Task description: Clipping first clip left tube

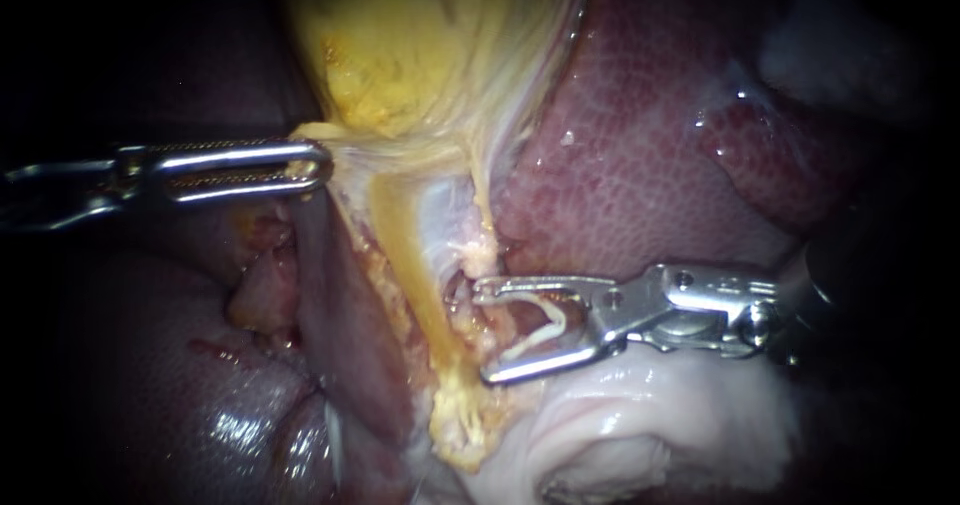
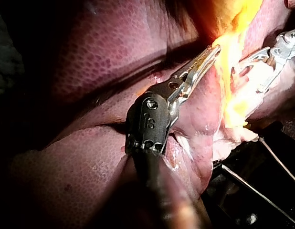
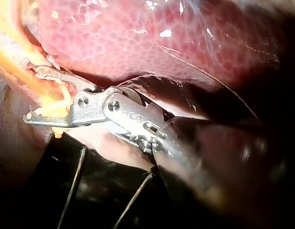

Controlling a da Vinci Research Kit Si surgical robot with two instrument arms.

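Here, left instrument (image 1: 318,168) holds gallbladder (image 1: 400,45); right instrument (image 1: 484,331) carries a clip (image 1: 538,336).

The endoscope looked straight onto the yellow strip of tissue (image 1: 400,255) at close range, with the strip running down mid-view. The left wrist camera sat behind the left instrument (image 2: 214,50) and faced along its shaft toward the strip, very near. The right wrist camera sat behind the right instrument (image 3: 30,95) and faced the strip from its other side, equally near. All three views shared the strip. All three also shared the right instrument's jaws, holding a white clip (image 1: 530,340) just beside the strip.
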